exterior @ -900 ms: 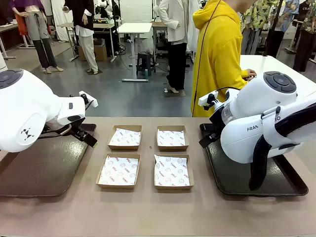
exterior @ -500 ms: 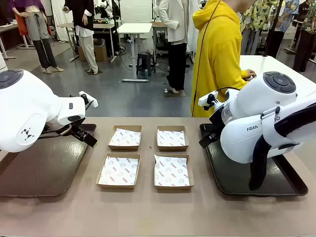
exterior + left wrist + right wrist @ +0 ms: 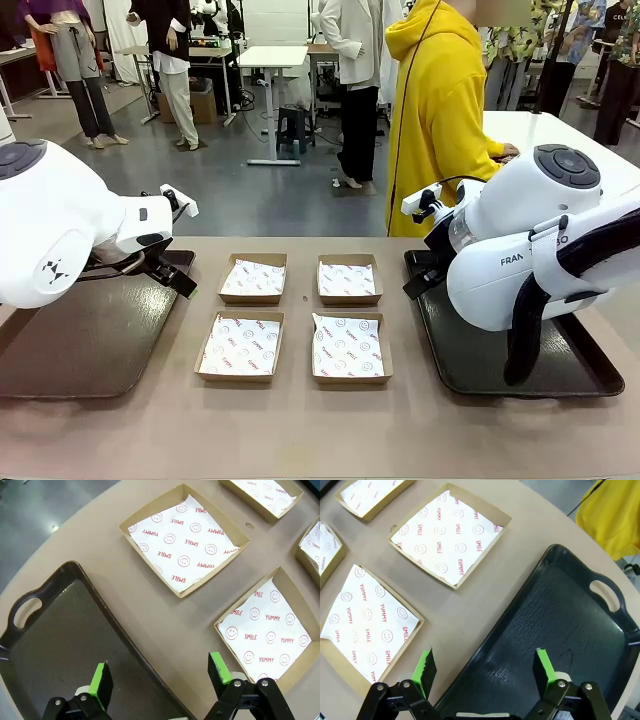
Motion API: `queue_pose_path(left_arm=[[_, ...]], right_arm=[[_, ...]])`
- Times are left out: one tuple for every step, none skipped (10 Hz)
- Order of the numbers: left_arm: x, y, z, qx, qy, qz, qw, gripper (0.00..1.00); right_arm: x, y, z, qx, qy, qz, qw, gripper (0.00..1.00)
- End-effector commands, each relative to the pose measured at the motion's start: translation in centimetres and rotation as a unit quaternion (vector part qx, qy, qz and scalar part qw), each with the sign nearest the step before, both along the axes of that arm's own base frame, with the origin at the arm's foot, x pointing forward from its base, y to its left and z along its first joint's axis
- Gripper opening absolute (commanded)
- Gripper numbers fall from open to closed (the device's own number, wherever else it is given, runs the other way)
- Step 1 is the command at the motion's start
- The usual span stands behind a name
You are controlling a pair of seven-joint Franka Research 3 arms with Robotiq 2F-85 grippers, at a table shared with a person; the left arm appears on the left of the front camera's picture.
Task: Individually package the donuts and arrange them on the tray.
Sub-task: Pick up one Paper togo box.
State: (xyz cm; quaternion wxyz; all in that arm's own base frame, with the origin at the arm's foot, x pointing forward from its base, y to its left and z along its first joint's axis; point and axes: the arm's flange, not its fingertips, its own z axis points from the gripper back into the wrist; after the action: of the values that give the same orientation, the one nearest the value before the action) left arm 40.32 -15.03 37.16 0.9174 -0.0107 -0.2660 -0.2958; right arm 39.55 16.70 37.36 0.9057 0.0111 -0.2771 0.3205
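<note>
Where the table (image 3: 300, 430) comes closest to the front camera, two shallow brown cardboard boxes sit side by side, the near left box (image 3: 240, 347) and the near right box (image 3: 350, 348). Each is lined with white paper printed in red; the wrist views show smiley faces and the words SMILE and YUMMY on it.

A dark tray lies on either side of the boxes. The left tray (image 3: 80, 340) lies under the left arm (image 3: 60, 235), and the right tray (image 3: 475, 365) is partly covered by the right arm (image 3: 530, 240).

The left claw (image 3: 160, 675) is spread wide with only air between its green pads. In the left wrist view it hangs over the long rim of the left tray, one pad above the tray floor and the other above the table just beside a box.

The right claw (image 3: 485, 667) is also spread wide and grips nothing. In the right wrist view it straddles the rim of the right tray, one pad over the dark tray floor and the other over the table just beside a box.

Farther back sit the far left box (image 3: 253, 279) and the far right box (image 3: 349, 279), lined the same way, with a strip of table between them.

Beyond the far edge stands a person in a yellow hooded top (image 3: 440, 120), one hand (image 3: 505, 152) resting on a white tabletop behind the right arm.
</note>
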Motion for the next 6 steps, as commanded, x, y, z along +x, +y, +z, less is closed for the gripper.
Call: queue_pose_path(left_arm=[[0.00, 0.00, 0.00, 0.000, 0.000, 0.000, 1.000, 1.00], [0.00, 0.00, 0.00, 0.000, 0.000, 0.000, 1.000, 1.00], [0.00, 0.00, 0.00, 0.000, 0.000, 0.000, 1.000, 1.00], [0.00, 0.00, 0.00, 0.000, 0.000, 0.000, 1.000, 1.00], [0.00, 0.00, 0.00, 0.000, 0.000, 0.000, 1.000, 1.00], [0.00, 0.00, 0.00, 0.000, 0.000, 0.000, 1.000, 1.00]], right_arm=[[0.00, 0.01, 0.00, 0.000, 0.000, 0.000, 1.000, 1.00], [0.00, 0.01, 0.00, 0.000, 0.000, 0.000, 1.000, 1.00], [0.00, 0.01, 0.00, 0.000, 0.000, 0.000, 1.000, 1.00], [0.00, 0.01, 0.00, 0.000, 0.000, 0.000, 1.000, 1.00], [0.00, 0.01, 0.00, 0.000, 0.000, 0.000, 1.000, 1.00], [0.00, 0.00, 0.00, 0.000, 0.000, 0.000, 1.000, 1.00]])
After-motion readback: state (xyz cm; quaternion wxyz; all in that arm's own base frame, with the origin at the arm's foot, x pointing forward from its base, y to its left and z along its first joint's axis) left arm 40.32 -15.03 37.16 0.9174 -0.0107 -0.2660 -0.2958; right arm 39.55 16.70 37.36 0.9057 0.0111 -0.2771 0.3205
